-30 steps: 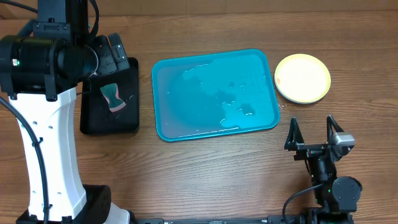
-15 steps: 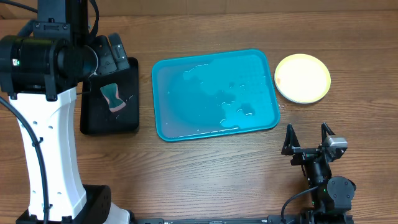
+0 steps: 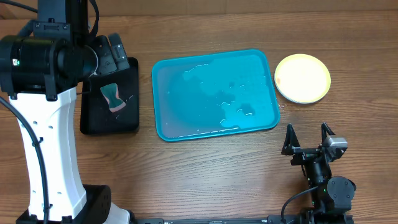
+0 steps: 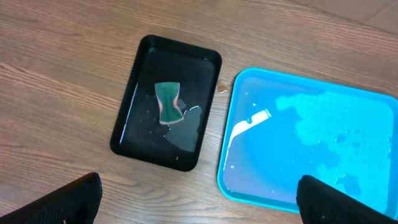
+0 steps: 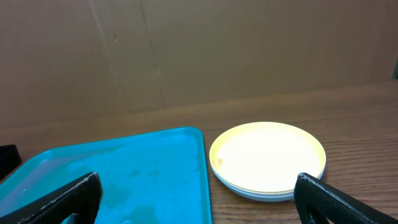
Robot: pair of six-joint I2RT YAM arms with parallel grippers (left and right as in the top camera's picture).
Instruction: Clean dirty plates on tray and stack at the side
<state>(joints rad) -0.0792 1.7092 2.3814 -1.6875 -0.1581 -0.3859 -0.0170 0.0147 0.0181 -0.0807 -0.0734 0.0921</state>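
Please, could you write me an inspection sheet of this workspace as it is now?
Surface: wooden table, brown grain.
Job's things: tray wet, no plate on it; plates stacked on the table to its right, yellow-green on top.
Clutter: black tray left of the tray, with a sponge and some water in it.
Grippers: left gripper open, empty, above the table; right gripper open, empty, on the near side of the plates.
Cables: black cables along the left arm.
Surroundings: cardboard wall behind the table.
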